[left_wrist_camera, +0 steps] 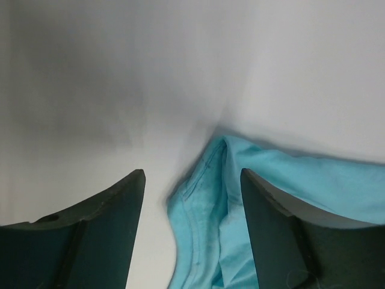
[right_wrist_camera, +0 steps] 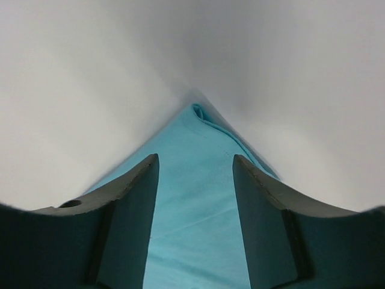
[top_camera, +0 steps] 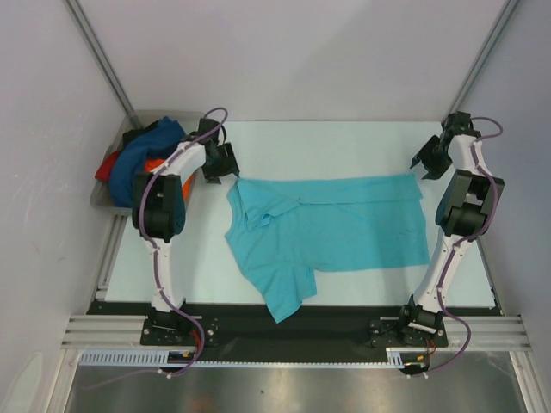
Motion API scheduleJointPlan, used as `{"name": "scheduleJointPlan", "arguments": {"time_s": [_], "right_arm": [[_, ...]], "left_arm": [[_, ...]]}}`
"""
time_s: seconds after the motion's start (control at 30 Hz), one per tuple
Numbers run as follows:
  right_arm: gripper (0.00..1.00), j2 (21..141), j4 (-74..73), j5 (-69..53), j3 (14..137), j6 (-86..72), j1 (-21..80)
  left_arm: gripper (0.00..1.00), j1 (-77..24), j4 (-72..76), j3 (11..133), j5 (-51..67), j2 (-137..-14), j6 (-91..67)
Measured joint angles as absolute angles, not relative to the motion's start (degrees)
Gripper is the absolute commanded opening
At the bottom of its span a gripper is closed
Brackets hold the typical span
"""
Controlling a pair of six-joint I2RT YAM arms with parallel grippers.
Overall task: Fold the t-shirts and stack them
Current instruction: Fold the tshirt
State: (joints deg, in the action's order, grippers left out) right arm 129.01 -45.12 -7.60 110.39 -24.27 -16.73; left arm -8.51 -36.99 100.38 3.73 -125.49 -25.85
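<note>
Tabletop [top_camera: 344, 151]: pale surface filling the middle of my overhead view.
Tray [top_camera: 100, 198]: grey, at the tabletop's far left corner, beside the left wall.
Walls [top_camera: 284, 52]: plain white panels I see on three sides; metal struts [top_camera: 102, 64] run up the far corners.
Near edge: black strip [top_camera: 293, 310], aluminium rail [top_camera: 293, 329], brushed metal sheet [top_camera: 301, 391].
</note>
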Motion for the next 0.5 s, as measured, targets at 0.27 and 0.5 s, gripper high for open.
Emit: {"name": "scheduleJointPlan", "arguments": {"time_s": [0.27, 0.5], "right_arm": [[0.69, 120.11, -42.54, -7.25, 105.69, -24.03, -9.39], [0.55, 104.97, -28.77, -20.53, 83.53, -30.74, 8.36]], "left_arm": [[0.63, -11.20, -37.43, 90.28, -1.13, -108.71, -23.83], [0.53, -18.98, -31.90, 70.57, 6.85, -90.70, -21.30]]}}
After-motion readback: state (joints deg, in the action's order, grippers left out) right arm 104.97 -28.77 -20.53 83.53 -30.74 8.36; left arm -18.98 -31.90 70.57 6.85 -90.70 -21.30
